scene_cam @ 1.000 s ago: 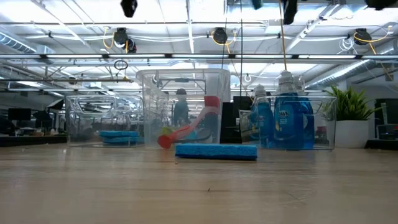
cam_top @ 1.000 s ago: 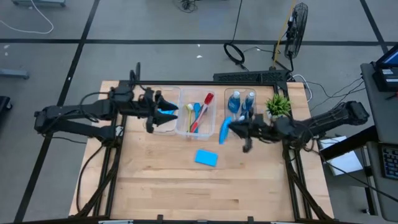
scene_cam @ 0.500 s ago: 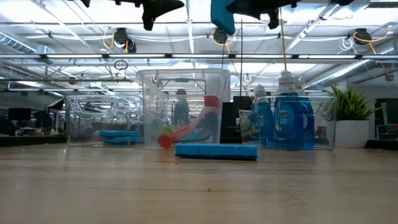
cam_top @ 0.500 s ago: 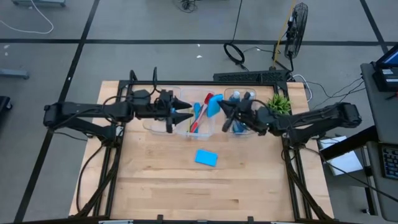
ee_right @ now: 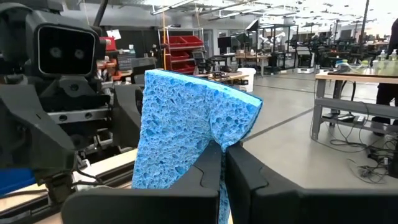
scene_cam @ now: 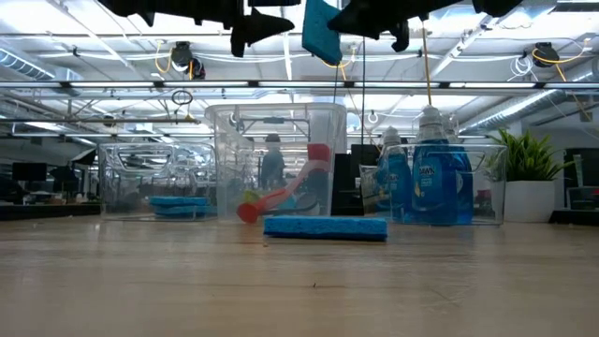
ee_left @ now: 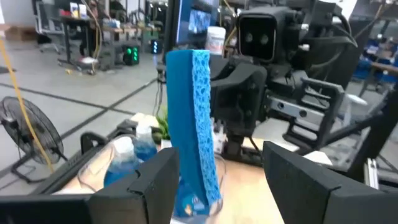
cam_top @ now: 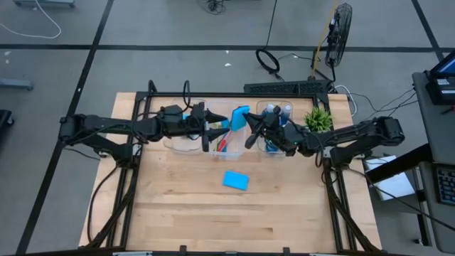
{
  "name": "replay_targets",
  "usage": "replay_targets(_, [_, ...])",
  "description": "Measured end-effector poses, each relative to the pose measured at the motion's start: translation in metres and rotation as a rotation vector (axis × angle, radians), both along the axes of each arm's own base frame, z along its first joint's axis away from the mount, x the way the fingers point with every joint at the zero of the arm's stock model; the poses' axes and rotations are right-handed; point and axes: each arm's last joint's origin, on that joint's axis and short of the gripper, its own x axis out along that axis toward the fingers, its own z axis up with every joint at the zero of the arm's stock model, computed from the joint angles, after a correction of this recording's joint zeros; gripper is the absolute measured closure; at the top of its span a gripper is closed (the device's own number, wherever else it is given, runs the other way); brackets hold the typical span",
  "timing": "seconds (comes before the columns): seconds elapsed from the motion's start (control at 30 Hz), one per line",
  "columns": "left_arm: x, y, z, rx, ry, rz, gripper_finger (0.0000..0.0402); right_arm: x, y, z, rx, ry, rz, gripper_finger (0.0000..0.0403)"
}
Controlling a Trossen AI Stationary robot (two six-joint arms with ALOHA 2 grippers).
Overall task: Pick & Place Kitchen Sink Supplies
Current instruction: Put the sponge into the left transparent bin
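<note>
So the right claw [cam_top: 250, 130] is pinched tight on one edge of a blue sponge [cam_top: 239, 118], which is held up in the air over the middle bin [cam_top: 242, 146], well above the tabletop [cam_top: 185, 206]. In the right wrist view the sponge [ee_right: 186, 137] is seen standing upright, squeezed at its lower corner between the two dark fingers [ee_right: 186, 186].

The left claw [cam_top: 215, 129] is pointed straight at it from the other side, fingers spread apart and nothing gripped, with the sponge's thin edge [ee_left: 194, 124] lined up between them just ahead.

Further out, a second sponge [cam_top: 236, 180] is lying flat on the bare tabletop in front of the bins. More sponges [scene_cam: 178, 202] are seen stacked in the left bin [scene_cam: 150, 178], a red brush [scene_cam: 281, 195] is leaning in the middle bin, and blue bottles [scene_cam: 432, 178] are standing in the right bin [scene_cam: 482, 183], beside a small green plant [cam_top: 318, 119].
</note>
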Motion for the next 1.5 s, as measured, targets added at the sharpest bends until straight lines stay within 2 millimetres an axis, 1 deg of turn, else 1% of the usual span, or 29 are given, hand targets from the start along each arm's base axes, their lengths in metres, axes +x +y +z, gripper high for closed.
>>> replay_targets(0.4, [0.013, 0.003, -0.007, -0.002, -0.053, 0.053, 0.0172, 0.0, -0.005, 0.0, -0.004, 0.002, -0.009, 0.0403])
replay_targets(0.57, [0.02, 0.005, -0.011, 0.001, -0.044, 0.094, 0.0172, 0.0, -0.005, 0.0, -0.005, 0.009, -0.007, 0.0403])
replay_targets(0.77, [0.025, 0.007, -0.021, -0.004, -0.004, 0.146, 0.0172, 0.0, -0.004, -0.001, -0.019, 0.02, -0.005, 0.0403])
replay_targets(0.87, [0.029, 0.008, -0.021, 0.002, -0.051, 0.151, 0.0172, 0.0, -0.004, -0.001, -0.019, 0.021, -0.004, 0.0403])
replay_targets(1.0, [0.031, 0.008, -0.022, -0.005, -0.059, 0.15, 0.0176, 0.001, -0.003, -0.001, -0.02, 0.018, 0.047, 0.0403])
replay_targets(1.07, [0.031, 0.008, -0.023, -0.007, -0.057, 0.148, 0.0192, 0.001, -0.003, -0.001, -0.021, 0.021, 0.045, 0.0403])
replay_targets(1.13, [0.032, 0.008, -0.023, -0.009, -0.057, 0.138, 0.0222, 0.001, -0.003, -0.001, -0.024, 0.023, 0.044, 0.0403])
replay_targets(1.23, [0.032, 0.007, -0.023, -0.029, -0.059, 0.116, 0.0283, 0.001, -0.004, -0.001, -0.024, 0.022, 0.042, 0.0403])
replay_targets(1.33, [0.032, 0.007, -0.024, -0.039, -0.056, 0.116, 0.0359, 0.001, -0.004, -0.001, -0.024, 0.024, 0.043, 0.0403])
replay_targets(1.37, [0.032, 0.007, -0.024, -0.042, -0.056, 0.113, 0.0378, 0.001, -0.004, -0.001, -0.024, 0.022, 0.043, 0.0403])
replay_targets(1.4, [0.032, 0.008, -0.024, -0.048, -0.057, 0.109, 0.0385, 0.001, -0.004, -0.001, -0.024, 0.021, 0.042, 0.0403])
replay_targets(1.5, [0.031, 0.01, -0.025, -0.091, -0.047, 0.104, 0.0386, 0.001, -0.004, -0.001, -0.024, 0.027, 0.042, 0.0396])
